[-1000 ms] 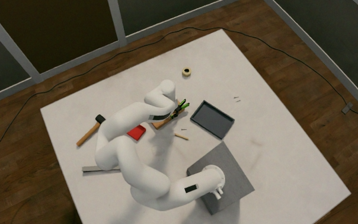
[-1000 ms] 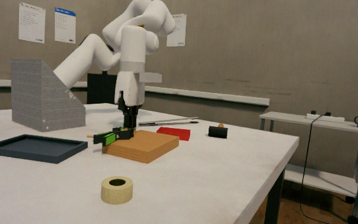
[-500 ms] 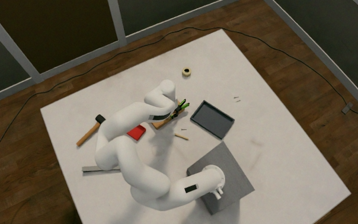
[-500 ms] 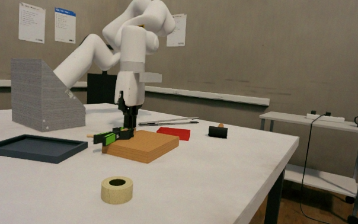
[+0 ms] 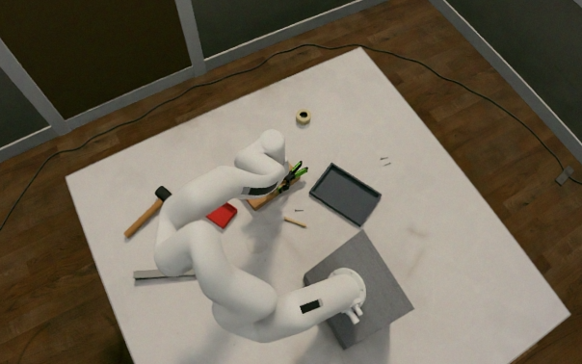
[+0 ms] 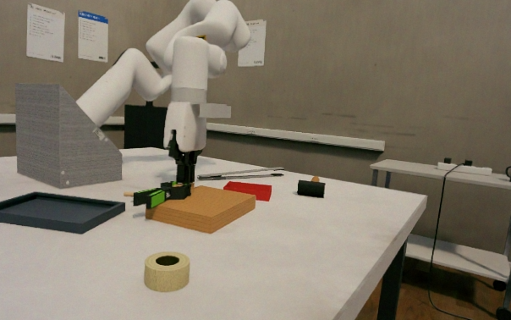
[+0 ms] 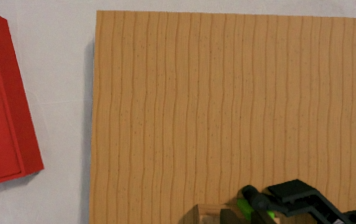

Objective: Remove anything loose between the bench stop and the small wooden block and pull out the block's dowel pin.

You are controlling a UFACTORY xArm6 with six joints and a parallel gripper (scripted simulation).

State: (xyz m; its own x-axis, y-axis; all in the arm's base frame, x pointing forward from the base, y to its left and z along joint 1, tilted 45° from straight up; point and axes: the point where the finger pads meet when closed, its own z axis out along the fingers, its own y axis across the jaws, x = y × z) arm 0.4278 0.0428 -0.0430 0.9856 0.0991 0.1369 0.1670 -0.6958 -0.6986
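Note:
The wooden bench board (image 6: 203, 207) lies on the white table and fills the wrist view (image 7: 220, 110). At its end nearest the dark tray, a black and green spring clamp (image 6: 158, 195) grips the small wooden block (image 6: 182, 185). Clamp (image 7: 295, 200) and block (image 7: 202, 216) show at the wrist view's bottom edge. My gripper (image 6: 184, 175) points straight down onto the block and is shut on the dowel pin, which the fingers hide. From above, the arm covers most of the board (image 5: 262, 199); the clamp handles (image 5: 295, 173) stick out.
A dark tray (image 5: 345, 194) lies right of the board and a red tray (image 5: 223, 215) left of it. A loose dowel (image 5: 295, 221) and a small nail (image 5: 299, 210) lie in front. A tape roll (image 5: 303, 117), a mallet (image 5: 146, 211) and a steel ruler (image 5: 164, 274) lie further off.

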